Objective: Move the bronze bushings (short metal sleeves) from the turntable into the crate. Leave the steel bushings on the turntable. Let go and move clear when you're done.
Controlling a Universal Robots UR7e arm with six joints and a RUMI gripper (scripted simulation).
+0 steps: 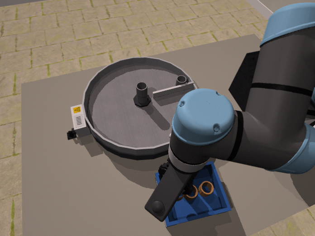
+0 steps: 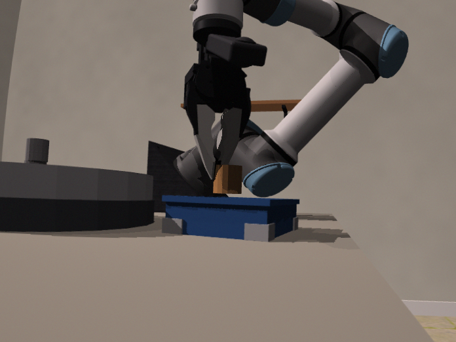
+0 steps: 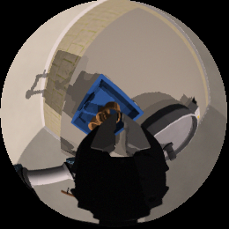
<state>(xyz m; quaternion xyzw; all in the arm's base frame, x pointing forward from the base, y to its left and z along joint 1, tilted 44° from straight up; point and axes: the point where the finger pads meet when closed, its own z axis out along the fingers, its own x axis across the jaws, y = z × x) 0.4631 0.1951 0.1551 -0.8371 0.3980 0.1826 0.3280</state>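
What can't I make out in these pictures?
- Turntable's near-right part: behind the arm, top view.
- Crate's inside: behind its own wall, exterior view.
- How many bronze bushings lie in the crate: arm and gripper cover some, top and wrist views.
- Arm's upper part: cut off, exterior view.

"What is this table point(image 1: 60, 193) point(image 2: 176, 287) point(image 3: 167, 57)?"
"It is a plain, grey-brown table."
"And what is lying on it?"
"The round turntable point(image 1: 137, 151) point(image 2: 77, 183) point(image 3: 165, 114) is standing at far left; the blue crate point(image 1: 198, 217) point(image 2: 221, 221) point(image 3: 129, 99) is standing near, just beside it."
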